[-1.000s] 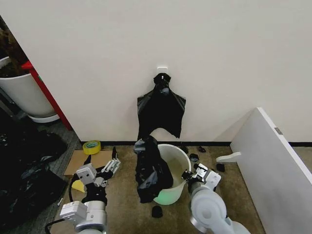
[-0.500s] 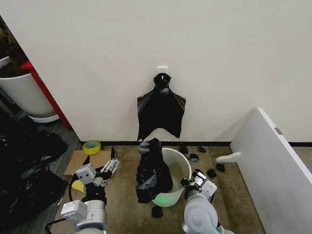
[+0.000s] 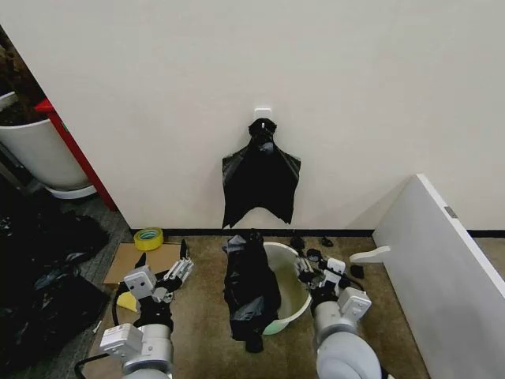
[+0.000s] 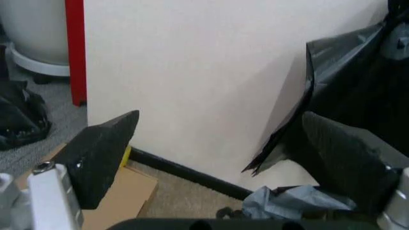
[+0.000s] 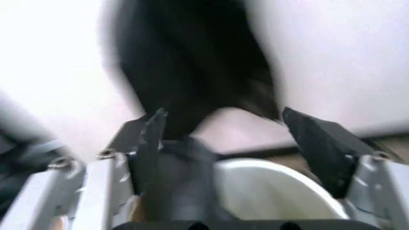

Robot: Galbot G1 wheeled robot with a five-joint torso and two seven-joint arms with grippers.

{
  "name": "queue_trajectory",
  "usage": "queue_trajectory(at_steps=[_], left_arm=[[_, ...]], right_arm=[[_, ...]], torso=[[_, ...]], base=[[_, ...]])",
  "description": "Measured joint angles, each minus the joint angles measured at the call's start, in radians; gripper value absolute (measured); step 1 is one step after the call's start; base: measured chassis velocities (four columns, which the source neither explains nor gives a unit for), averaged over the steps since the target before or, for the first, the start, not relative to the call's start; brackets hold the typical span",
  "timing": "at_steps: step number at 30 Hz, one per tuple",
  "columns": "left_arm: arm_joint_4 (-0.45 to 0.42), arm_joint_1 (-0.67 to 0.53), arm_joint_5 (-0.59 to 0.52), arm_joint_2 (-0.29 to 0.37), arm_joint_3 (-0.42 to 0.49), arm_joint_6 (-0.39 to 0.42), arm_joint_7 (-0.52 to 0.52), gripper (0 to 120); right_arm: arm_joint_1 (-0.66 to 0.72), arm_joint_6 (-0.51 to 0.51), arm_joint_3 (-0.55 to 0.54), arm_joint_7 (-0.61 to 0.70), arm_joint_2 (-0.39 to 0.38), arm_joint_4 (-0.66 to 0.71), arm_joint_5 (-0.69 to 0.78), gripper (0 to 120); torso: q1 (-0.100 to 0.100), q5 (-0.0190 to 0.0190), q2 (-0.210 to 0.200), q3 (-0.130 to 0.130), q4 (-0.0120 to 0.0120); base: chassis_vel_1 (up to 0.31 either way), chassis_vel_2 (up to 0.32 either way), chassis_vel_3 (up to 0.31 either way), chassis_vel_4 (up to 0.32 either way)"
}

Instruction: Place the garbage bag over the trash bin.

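The trash bin [image 3: 289, 289] is seen in the lower centre of the head view, standing on the brown floor [image 3: 205, 316] just below the wall; its white rim and pale inside are shown on its right half. The garbage bag [image 3: 251, 286] is draped in a crumpled black column over the bin's left rim and down its outer side to the floor, so that the bin's mouth is left about half uncovered. The right gripper [image 3: 308, 268] is found at the bin's right rim, in the lower right of centre; its fingers are spread wide and nothing is held between them, as the right wrist view confirms, where the bin's white rim [image 5: 275, 191] is framed between the two dark pads. The left gripper [image 3: 162, 264] is held in the lower left of the head view, well apart from the bin, above a flat piece of cardboard [image 3: 130, 257]; its fingers are likewise parted wide and empty. A second black bag [image 3: 260, 178] is hung flat from a wall hook [image 3: 262, 117] above the bin. A roll of yellow tape [image 3: 147, 238] lies by the skirting at the left.
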Motion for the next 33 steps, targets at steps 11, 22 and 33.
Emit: queue_trajectory(at_steps=[11, 22, 33], left_arm=[[0.055, -0.011, -0.096, 0.015, 0.001, 0.082, -0.040, 100], [0.079, -0.017, -0.093, 0.006, 0.003, 0.088, -0.041, 100], [0.101, -0.020, -0.090, 0.010, -0.007, 0.086, -0.041, 100]], right_arm=[[0.068, -0.245, -0.058, -0.054, -0.070, 0.021, 0.037, 86], [0.084, -0.332, -0.083, 0.002, -0.029, 0.041, 0.129, 47], [0.080, -0.346, -0.088, 0.023, 0.013, -0.022, 0.133, 5]], torso=[[0.000, 0.0000, 0.000, 0.000, 0.0000], [0.000, -0.0001, 0.000, 0.000, 0.0000], [0.000, -0.0001, 0.000, 0.000, 0.0000]], base=[[0.000, 0.000, 0.000, 0.000], [0.000, 0.000, 0.000, 0.000], [0.000, 0.000, 0.000, 0.000]])
